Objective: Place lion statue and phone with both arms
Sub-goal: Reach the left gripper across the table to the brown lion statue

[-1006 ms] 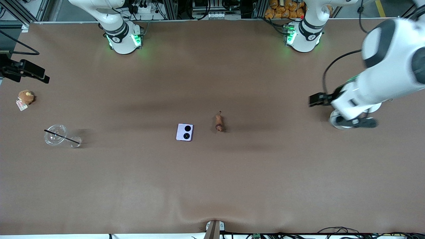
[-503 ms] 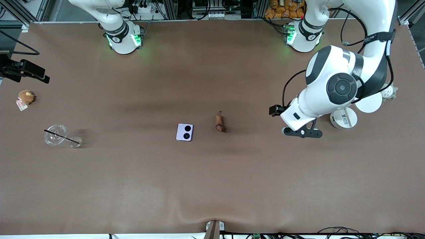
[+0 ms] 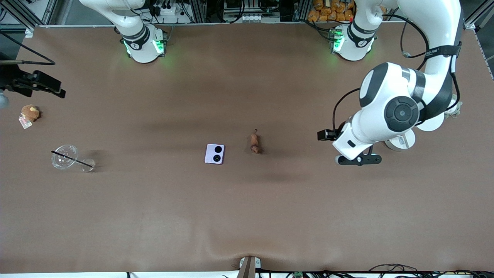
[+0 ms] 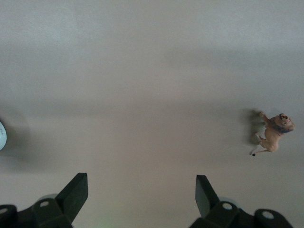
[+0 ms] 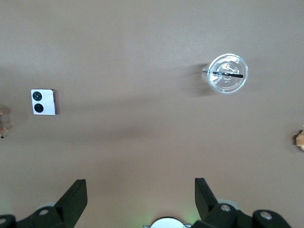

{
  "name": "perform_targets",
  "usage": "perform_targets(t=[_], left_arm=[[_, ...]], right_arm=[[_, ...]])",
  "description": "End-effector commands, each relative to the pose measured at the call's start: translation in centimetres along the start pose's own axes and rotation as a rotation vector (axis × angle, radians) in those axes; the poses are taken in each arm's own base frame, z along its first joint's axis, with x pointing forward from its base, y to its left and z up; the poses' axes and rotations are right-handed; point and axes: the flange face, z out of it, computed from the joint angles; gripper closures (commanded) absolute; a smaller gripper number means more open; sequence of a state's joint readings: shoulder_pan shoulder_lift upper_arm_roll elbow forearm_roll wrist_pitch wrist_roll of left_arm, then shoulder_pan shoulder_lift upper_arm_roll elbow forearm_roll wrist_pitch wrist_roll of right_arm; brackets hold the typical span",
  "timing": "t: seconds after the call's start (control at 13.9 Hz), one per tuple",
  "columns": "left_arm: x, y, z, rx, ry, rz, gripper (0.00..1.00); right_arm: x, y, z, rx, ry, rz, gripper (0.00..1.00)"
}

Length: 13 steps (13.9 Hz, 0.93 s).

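The lion statue (image 3: 254,142), a tiny brown-orange figurine, lies on the brown table near the middle. It also shows in the left wrist view (image 4: 273,134). The pale lavender phone (image 3: 214,154) lies beside it toward the right arm's end, camera circles up, and shows in the right wrist view (image 5: 44,101). My left gripper (image 3: 359,159) is open and empty over bare table, well off the lion toward the left arm's end; its jaws (image 4: 140,183) stand wide. My right gripper (image 3: 36,83) is open and empty, high over the right arm's end of the table (image 5: 140,187).
A clear cup with a black straw (image 3: 65,156) and a brown plush toy with a tag (image 3: 30,112) sit at the right arm's end. Two white round discs (image 3: 401,142) (image 3: 430,122) lie under the left arm. The cup shows in the right wrist view (image 5: 228,73).
The left arm has swung in from the table's end toward the lion, then settled a little back. The right gripper has shifted slightly inward. Lion and phone have not moved.
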<state>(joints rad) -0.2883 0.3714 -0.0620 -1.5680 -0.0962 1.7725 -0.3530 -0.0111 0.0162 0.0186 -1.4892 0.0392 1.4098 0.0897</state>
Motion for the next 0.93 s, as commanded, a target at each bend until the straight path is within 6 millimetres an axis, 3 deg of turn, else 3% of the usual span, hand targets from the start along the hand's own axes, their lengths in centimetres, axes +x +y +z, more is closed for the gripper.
perform_targets(t=[0.0, 0.14, 0.36, 0.43, 0.5, 0.57, 0.65, 0.72, 0.86], left_arm=[[-0.3, 3.5, 1.8, 0.022, -0.013, 0.038, 0.0], [1.0, 5.9, 3.8, -0.004, 0.014, 0.021, 0.0], [2.0, 12.3, 8.4, -0.039, 0.071, -0.018, 0.0], [1.5, 15.6, 10.5, -0.049, 0.095, -0.015, 0.0], [1.5, 17.7, 11.6, -0.062, 0.122, -0.03, 0.0], [1.7, 18.4, 12.0, -0.075, 0.134, -0.041, 0.0], [1.1, 19.8, 12.9, -0.078, 0.137, -0.036, 0.0], [-0.2, 22.4, 14.4, -0.077, 0.153, -0.024, 0.0], [-1.5, 24.9, 17.1, -0.051, 0.191, -0.035, 0.0]], right_arm=[[0.0, -1.7, 0.2, -0.003, 0.01, 0.035, 0.0], [0.0, -2.2, 0.4, -0.004, 0.006, 0.04, 0.0], [0.2, -2.4, 0.6, -0.005, 0.001, 0.041, 0.0], [0.1, -2.8, 0.6, -0.005, 0.002, 0.035, 0.0], [0.1, -2.9, 0.6, -0.005, 0.002, 0.032, 0.0], [0.1, -3.0, 0.6, -0.006, 0.002, 0.031, 0.0], [0.1, -3.3, 0.7, -0.006, 0.001, 0.04, 0.0], [0.1, -3.4, 0.6, -0.005, 0.002, 0.059, 0.0], [0.0, -5.1, 0.7, -0.007, 0.012, 0.071, 0.0]])
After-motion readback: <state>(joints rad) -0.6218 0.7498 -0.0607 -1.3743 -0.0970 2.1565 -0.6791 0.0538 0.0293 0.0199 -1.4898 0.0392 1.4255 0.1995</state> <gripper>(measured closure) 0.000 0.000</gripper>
